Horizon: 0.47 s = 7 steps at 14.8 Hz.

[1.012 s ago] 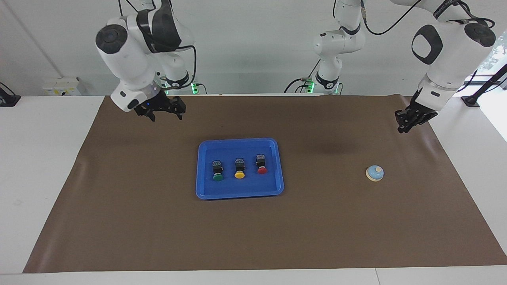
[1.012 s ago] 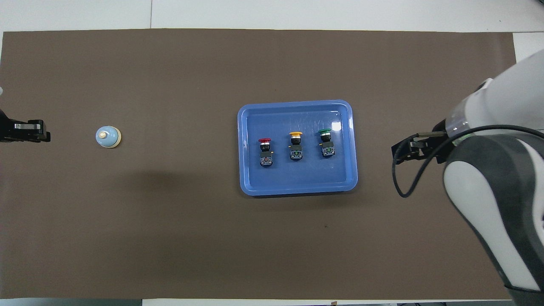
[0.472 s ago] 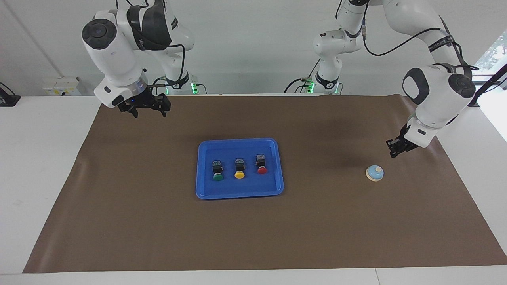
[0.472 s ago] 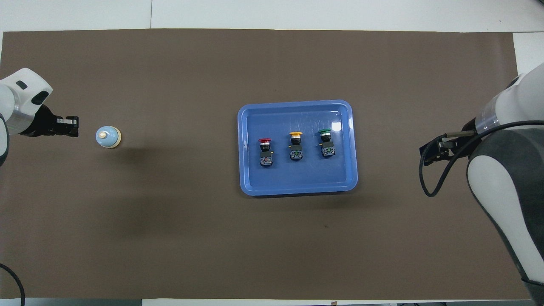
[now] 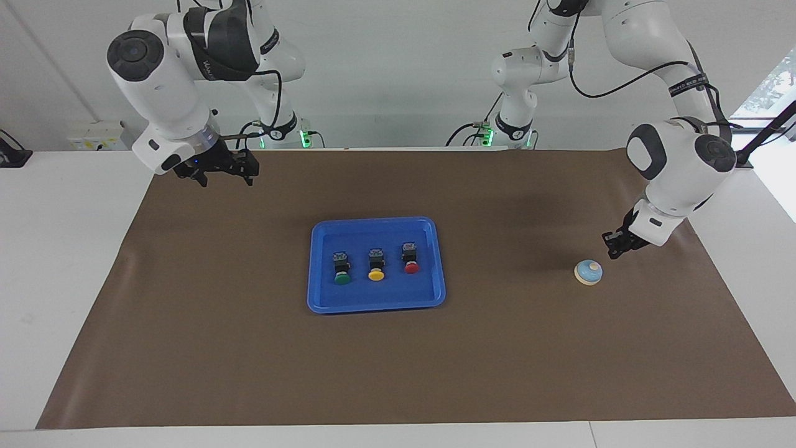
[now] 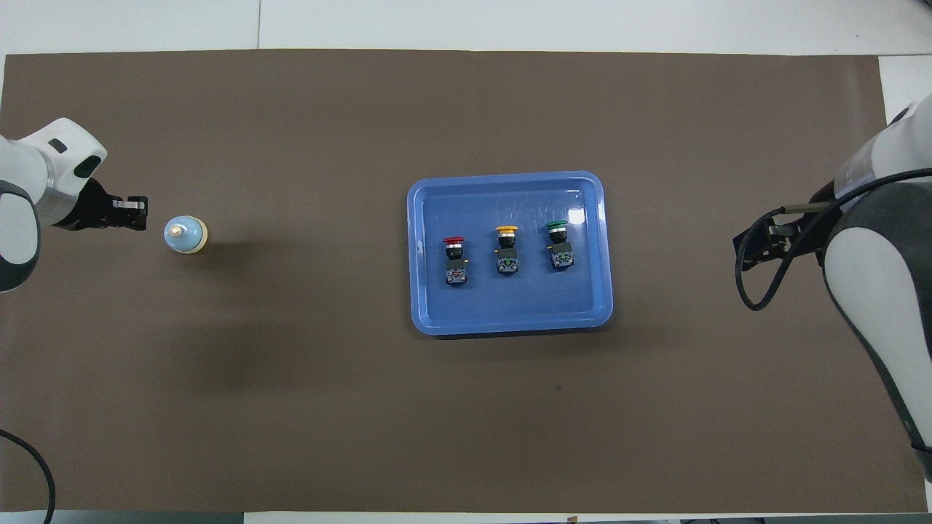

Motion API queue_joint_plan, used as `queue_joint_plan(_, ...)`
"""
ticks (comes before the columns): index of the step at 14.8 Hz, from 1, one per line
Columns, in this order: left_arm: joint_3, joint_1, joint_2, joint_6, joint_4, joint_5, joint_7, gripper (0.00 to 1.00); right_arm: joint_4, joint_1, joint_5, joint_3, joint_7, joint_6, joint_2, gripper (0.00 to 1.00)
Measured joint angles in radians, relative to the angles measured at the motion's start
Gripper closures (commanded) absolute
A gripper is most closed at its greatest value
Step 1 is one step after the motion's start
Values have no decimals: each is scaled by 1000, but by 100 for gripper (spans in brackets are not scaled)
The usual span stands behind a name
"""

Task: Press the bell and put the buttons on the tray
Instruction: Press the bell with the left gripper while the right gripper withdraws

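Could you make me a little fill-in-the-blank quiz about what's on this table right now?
1. All three buttons lie inside the blue ____.
2. Between the red button and the green button lies the ____ one.
3. The left gripper, its jaws shut, hangs close beside the small light-blue ____, toward the left arm's end of the table.
4. The right gripper waits with its jaws ____ over the brown mat, holding nothing.

Missing words: tray; yellow; bell; open
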Motion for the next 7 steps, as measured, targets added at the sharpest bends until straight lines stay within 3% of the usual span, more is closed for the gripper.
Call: queue_joint_plan(7, -5, -4, 38, 87, -36, 0, 0, 100, 8, -3, 1, -10, -4, -14, -8, 0)
